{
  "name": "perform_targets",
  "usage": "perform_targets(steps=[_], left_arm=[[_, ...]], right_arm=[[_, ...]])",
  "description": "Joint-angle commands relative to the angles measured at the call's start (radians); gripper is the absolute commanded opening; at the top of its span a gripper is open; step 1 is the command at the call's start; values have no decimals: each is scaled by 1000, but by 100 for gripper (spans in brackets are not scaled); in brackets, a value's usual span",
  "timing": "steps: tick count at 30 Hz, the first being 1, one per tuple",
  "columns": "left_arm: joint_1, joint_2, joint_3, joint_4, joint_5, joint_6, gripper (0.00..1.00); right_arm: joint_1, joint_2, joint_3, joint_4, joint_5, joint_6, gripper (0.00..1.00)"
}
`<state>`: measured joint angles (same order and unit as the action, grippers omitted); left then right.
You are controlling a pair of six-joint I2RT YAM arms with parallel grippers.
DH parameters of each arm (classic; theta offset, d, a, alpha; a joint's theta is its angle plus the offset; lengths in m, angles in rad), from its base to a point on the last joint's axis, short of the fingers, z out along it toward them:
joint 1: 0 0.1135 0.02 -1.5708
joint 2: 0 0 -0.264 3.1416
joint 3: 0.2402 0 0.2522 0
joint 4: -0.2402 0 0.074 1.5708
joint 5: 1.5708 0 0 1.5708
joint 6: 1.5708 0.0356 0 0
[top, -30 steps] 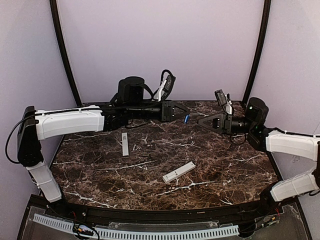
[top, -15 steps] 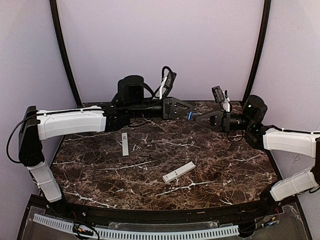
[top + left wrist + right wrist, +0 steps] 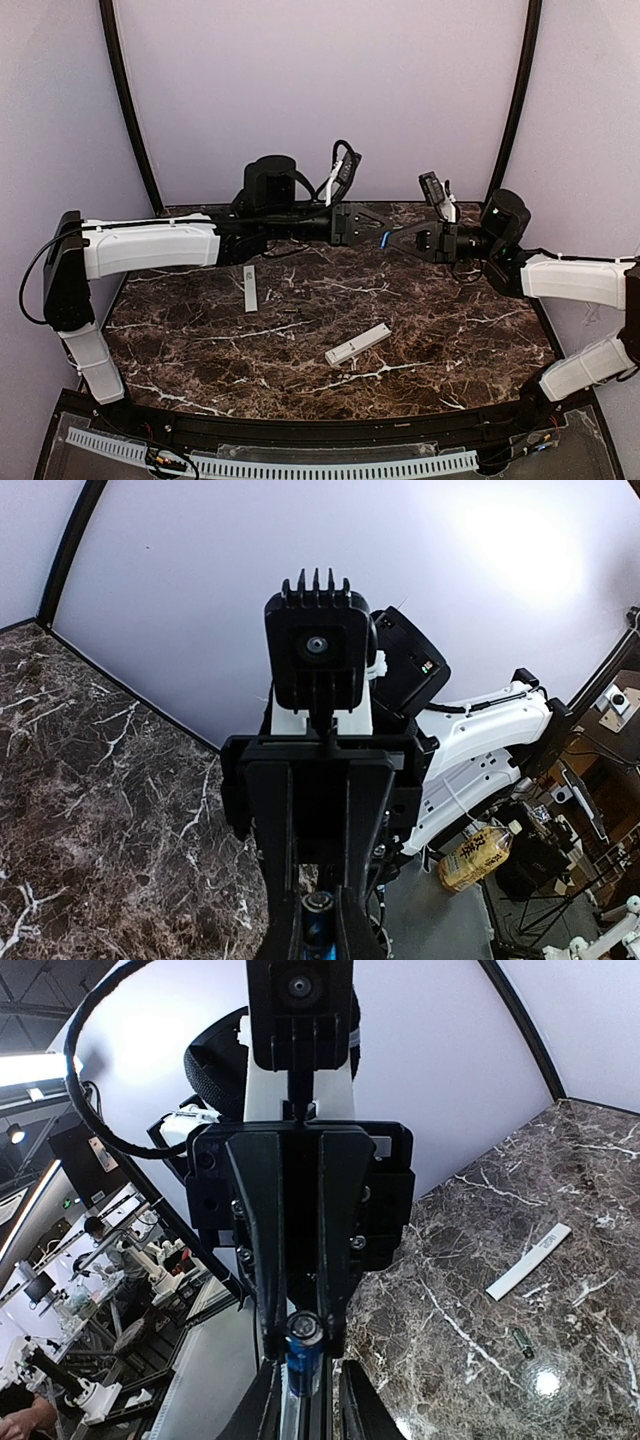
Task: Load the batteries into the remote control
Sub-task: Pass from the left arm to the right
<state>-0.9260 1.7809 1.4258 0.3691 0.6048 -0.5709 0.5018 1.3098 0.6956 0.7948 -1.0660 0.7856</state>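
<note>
— While the remote control (image 3: 358,344) lies flat on the table (image 3: 470,330), lower centre of the overhead frame, exactly where it was a second ago, the action is up top!
— It is. The left pincer (image 3: 376,233) has slid rightward, clenched on the blue battery (image 3: 385,240), which it holds in the air over the far part of the table.
— And the right pincer (image 3: 397,240)?
— It has come in leftward. A second ago there was a clear gap between the two; now they meet tip to tip at the battery.
— Has it got hold?
— Its wrist view shows its fingers (image 3: 352,1410) either side of the cell, but whether they are clamped I can't tell.
— Anything else shifted?
— No. The thin white strip (image 3: 249,288), left of centre, sits where it was.
</note>
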Motion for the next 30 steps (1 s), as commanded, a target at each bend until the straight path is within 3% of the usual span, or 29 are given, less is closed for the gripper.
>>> perform_targets(steps=[1, 10, 19, 25, 28, 30], left_arm=[[-8, 1, 28, 8, 28, -8, 0], [-9, 11, 37, 10, 37, -14, 0], [-11, 17, 50, -8, 42, -9, 3], [-11, 6, 50, -32, 22, 12, 26], [-11, -8, 47, -52, 11, 36, 43], [-10, -27, 40, -72, -6, 62, 48]], right_arm=[[9, 9, 19, 44, -18, 7, 18], [9, 5, 24, 43, -22, 4, 16], [9, 3, 22, 43, -27, 8, 1], [8, -3, 24, 42, -17, 13, 0], [8, -5, 23, 41, -13, 14, 0], [6, -7, 22, 37, -11, 11, 0]])
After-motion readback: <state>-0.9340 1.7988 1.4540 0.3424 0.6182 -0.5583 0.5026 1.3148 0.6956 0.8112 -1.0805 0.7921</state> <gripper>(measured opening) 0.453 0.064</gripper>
